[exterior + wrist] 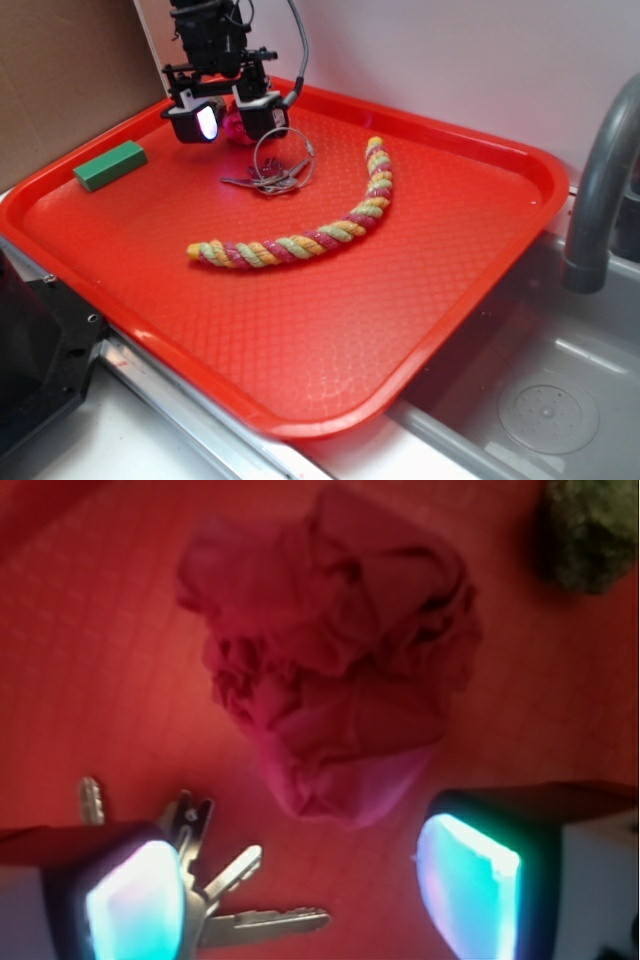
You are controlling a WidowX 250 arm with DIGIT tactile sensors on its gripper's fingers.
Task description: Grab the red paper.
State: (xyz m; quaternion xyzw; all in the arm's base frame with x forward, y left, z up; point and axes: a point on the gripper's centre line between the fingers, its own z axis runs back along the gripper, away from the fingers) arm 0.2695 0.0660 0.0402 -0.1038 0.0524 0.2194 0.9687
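while the gripper (300,880) hung wide open with nothing between its glowing pads (135,900), the red paper (330,675) sat crumpled on the red tray (400,330) just past the fingertips, toward 12 o'clock in the wrist view. a bunch of keys (225,900) lay at 7 o'clock of the paper, a rough brown-grey lump (590,530) at 2 o'clock. farther off lay a braided rope (310,235) and a green block (110,165)

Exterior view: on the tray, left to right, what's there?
Green block → end effector over the red paper → keys → rope, curving off to the right.
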